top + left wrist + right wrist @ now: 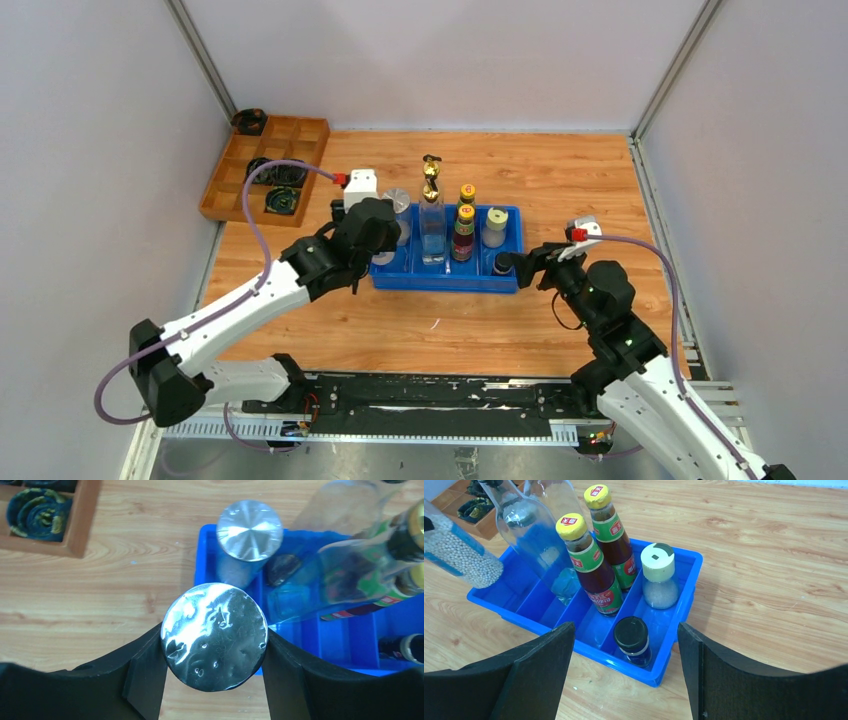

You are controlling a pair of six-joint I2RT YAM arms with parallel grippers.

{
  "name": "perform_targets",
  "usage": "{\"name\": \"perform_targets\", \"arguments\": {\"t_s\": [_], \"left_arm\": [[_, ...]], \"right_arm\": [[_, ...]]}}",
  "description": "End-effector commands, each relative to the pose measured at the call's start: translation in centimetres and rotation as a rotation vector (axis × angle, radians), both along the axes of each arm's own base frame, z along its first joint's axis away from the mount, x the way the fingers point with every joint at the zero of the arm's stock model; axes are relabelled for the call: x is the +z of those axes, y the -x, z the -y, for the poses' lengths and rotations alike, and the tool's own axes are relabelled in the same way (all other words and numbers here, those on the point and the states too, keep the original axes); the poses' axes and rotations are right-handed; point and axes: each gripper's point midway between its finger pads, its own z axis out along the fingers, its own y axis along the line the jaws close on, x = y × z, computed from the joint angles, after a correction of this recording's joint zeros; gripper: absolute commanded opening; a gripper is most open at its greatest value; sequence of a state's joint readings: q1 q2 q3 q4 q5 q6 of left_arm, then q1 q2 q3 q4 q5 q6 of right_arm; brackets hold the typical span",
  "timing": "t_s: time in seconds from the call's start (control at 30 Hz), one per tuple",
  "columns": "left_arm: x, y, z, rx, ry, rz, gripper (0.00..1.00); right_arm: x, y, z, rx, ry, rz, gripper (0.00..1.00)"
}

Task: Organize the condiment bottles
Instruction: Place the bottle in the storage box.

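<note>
left jaws [213, 647] clamped on either side of a silver-lidded jar [215, 636], which sits at the near left corner of the blue bin [440, 281]; whether it touches the bin cannot be told. seen from the right wrist, this jar holds white pellets and leans. a second silver-lidded jar [248, 530] stands in the bin's far left compartment. next to the right, two tall clear gold-spouted bottles stand upright. then come two yellow-capped sauce bottles [589, 565], one behind the other in the same lane. the rightmost lane holds the cream-lidded jar [658, 575] at the back and the small black-capped bottle [633, 640] at the front. right jaws [625, 630] stand wide apart and empty, just off the bin's near right corner above the worktop [560, 180]. a wooden tray [305, 128] with black coiled rings [281, 199] lies far left.
</note>
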State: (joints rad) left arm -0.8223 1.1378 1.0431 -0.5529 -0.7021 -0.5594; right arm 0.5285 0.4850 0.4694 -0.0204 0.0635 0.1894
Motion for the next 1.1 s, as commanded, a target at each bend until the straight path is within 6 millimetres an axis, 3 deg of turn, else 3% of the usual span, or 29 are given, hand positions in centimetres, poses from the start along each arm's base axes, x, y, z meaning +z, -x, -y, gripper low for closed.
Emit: {"name": "perform_targets", "arguments": {"t_s": [0.0, 0.13, 0.47, 0.9, 1.07], "left_arm": [[2.8, -1.7, 3.1, -0.02, 0.046, 0.088, 0.47], [1.1, -2.6, 4.6, -0.019, 0.033, 0.075, 0.46], [-3.5, -4.0, 5.6, 0.013, -0.025, 0.042, 0.47], [-8.1, -3.4, 4.2, 0.083, -0.068, -0.013, 0.47], [-9.0, -3.3, 4.0, 0.092, -0.087, -0.039, 0.7]], "right_arm": [[1.1, 0.2, 1.1, -0.034, 0.038, 0.024, 0.8], [0.7, 0.3, 1.3, -0.043, 0.038, 0.014, 0.8], [-1.0, 0.7, 1.1, -0.034, 0.022, -0.021, 0.8], [-3.0, 1.0, 0.8, -0.019, 0.01, -0.057, 0.8], [-3.1, 1.1, 0.7, -0.016, -0.001, -0.062, 0.8]]}}
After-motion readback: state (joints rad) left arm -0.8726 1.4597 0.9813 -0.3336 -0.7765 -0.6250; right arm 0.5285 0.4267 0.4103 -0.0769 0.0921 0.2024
